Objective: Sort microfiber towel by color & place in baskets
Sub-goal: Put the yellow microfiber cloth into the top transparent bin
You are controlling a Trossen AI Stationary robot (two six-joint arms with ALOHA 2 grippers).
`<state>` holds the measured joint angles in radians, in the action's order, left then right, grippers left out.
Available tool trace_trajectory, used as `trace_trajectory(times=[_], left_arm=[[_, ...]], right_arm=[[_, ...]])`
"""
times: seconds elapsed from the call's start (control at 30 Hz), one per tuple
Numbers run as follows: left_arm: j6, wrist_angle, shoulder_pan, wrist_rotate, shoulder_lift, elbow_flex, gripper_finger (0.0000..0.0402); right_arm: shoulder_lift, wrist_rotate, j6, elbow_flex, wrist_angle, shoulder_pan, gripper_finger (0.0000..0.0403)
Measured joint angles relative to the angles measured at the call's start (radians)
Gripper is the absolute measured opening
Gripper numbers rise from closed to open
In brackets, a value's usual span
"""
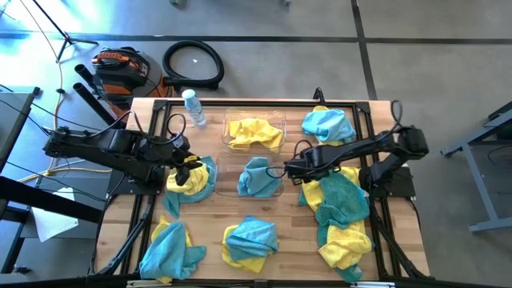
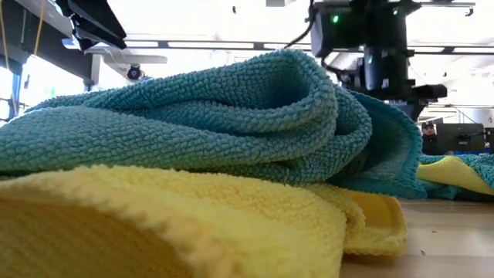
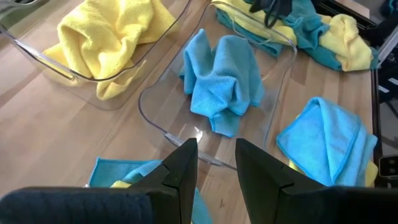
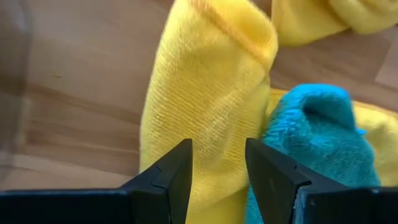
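Right gripper (image 4: 217, 163) (apparently parted) over yellow towel (image 4: 205, 93)

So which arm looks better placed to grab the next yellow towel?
The right, probably. Its gripper hangs open just above a yellow towel beside the basket of blue towels. The left gripper, also open, hovers over a mixed blue-and-yellow pile.

Towels: bright yellow (image 1: 254, 134) & teal-blue (image 1: 258, 176), fuzzy looped weave, no print. Piles on the table mix both colours, e.g. blue over yellow (image 1: 250, 242). Baskets (image 1: 279, 120) clear plastic, see-thru. Table (image 1: 214, 218) light wood w/ plank grain. Arms & gripper fingers (image 3: 180, 171) dark/black. Bottle (image 1: 194, 108) clear, pale cap.
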<state>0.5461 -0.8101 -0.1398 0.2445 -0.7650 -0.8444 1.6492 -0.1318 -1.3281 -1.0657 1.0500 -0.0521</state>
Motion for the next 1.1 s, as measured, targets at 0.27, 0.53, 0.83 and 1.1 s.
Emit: trace_trajectory(times=[0.27, 0.53, 0.83, 1.1], left_arm=[[-0.001, -0.001, 0.000, 0.000, 0.000, 0.000, 0.0096], [-0.001, -0.001, 0.000, 0.000, 0.000, 0.000, 0.0096], [-0.001, 0.000, 0.000, 0.000, 0.000, 0.000, 0.0096], [-0.074, -0.006, 0.000, 0.004, 0.000, 0.000, 0.0096]], right_arm=[[0.081, 0.037, 0.032, 0.000, -0.061, -0.001, 0.0126], [0.082, 0.031, 0.045, 0.000, -0.049, -0.002, 0.0011], [-0.034, -0.066, -0.037, 0.001, -0.027, -0.055, 0.0005], [-0.264, -0.244, -0.173, 0.001, 0.058, -0.131, 0.0001]])
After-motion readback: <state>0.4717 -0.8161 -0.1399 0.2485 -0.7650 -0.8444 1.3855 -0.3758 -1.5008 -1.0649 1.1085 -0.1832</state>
